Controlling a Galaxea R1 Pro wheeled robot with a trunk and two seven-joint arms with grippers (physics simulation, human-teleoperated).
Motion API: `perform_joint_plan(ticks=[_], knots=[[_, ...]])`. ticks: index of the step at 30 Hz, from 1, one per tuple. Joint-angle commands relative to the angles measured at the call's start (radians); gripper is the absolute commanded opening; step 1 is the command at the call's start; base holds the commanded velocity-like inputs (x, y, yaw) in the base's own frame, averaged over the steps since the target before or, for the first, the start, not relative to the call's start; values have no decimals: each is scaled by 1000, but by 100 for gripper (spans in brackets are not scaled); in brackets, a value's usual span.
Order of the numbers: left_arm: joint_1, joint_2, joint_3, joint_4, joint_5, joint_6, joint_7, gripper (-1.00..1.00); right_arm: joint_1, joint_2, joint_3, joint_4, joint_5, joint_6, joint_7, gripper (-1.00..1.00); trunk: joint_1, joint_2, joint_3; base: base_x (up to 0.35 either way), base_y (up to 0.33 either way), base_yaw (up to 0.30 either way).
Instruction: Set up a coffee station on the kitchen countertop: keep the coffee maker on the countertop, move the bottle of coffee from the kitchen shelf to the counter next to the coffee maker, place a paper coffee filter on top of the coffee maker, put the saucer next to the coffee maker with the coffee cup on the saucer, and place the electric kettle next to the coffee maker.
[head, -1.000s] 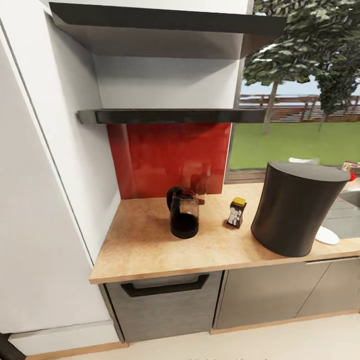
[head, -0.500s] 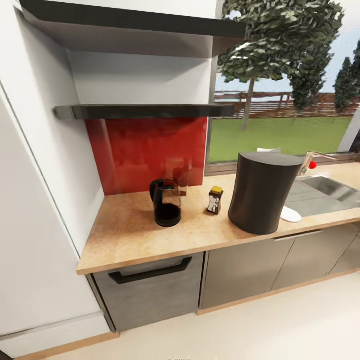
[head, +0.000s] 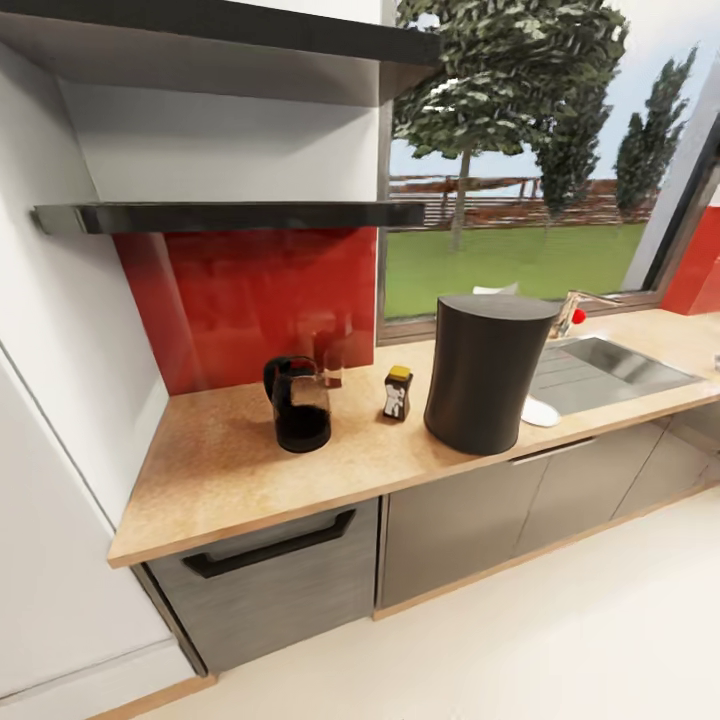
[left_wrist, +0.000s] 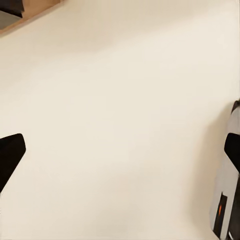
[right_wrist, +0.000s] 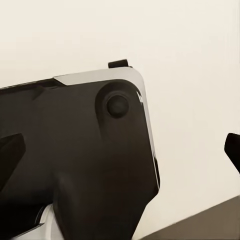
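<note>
On the wooden countertop (head: 230, 470) a tall dark cylindrical coffee maker (head: 487, 372) stands near the sink. A small coffee bottle (head: 398, 392) with a yellow cap stands just left of it. Further left is a black and glass electric kettle (head: 298, 405). A flat white saucer (head: 541, 411) peeks out at the coffee maker's right foot. Something white (head: 497, 289) shows behind its top, too hidden to name. My left gripper (left_wrist: 120, 152) hangs open over the cream floor. My right gripper (right_wrist: 120, 150) is open too, with the robot's dark body behind it.
A dark shelf (head: 230, 215) runs above the red backsplash (head: 250, 300). A steel sink (head: 605, 365) with a faucet (head: 575, 305) lies right of the coffee maker. Below the counter are a drawer (head: 270, 575) and cabinet doors (head: 460, 525). A white wall closes the left side.
The head view has shifted: the counter and its things now sit further left and smaller, and more of the sink and window shows. The things themselves have not moved.
</note>
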Motion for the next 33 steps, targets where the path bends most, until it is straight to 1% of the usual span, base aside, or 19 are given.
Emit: perform_joint_plan(ticks=[1,15,16,17,18,19,20,22,25,26,28,29,31,33], knots=[[0,0,-9,-2,9,-2,5,100,-1,0,6,1,-8,-3,0,100,0,-2,-3,0,0,-253],[0,-1,-9,-2,10,-2,5,100,-1,0,7,1,-7,-3,-1,100,0,-2,-14,0,0,-226],[-2,-21,-16,-30,9,-60,1,100,-1,2,10,1,-6,-3,-1,100,0,-2,-14,0,0,-3],[-4,-32,-23,-46,3,-104,1,100,-1,2,11,1,-5,-4,-1,100,0,-2,-14,0,0,-2],[-7,-37,-29,-63,-10,-138,1,100,-1,2,11,1,-5,-4,-1,100,0,-2,-14,0,0,-1],[-11,-42,-37,-104,-52,-200,0,100,-1,1,13,0,-5,-5,-1,100,0,-2,-14,0,0,0],[-16,-43,-39,-144,-95,-245,0,100,-1,1,13,0,-5,-6,-1,100,0,-2,-14,0,0,0],[-25,-43,-39,-200,-149,-294,0,100,-1,1,13,0,-5,-7,-1,100,0,-2,-14,0,0,0],[-32,-44,-39,-294,-209,-329,0,100,-1,1,14,0,-4,-16,-2,100,0,-2,-14,0,0,0],[-34,-42,-39,-332,-223,-334,0,100,-1,0,14,0,-4,-25,-2,100,0,-2,-14,0,0,0],[-42,-36,-36,-415,-238,-339,0,100,-1,1,14,0,-4,-49,-2,100,0,-2,-14,0,0,0],[-45,-35,-35,-436,-240,-340,0,100,-1,1,14,0,-4,-54,-2,100,0,-2,-14,0,0,0],[-60,-33,-34,-509,-245,-342,0,100,-1,1,14,0,-4,-66,-3,100,0,-2,-14,0,0,0],[-73,-32,-34,-561,-247,-341,-1,100,-1,1,14,0,-4,-70,-3,100,0,-2,-14,0,0,0]])
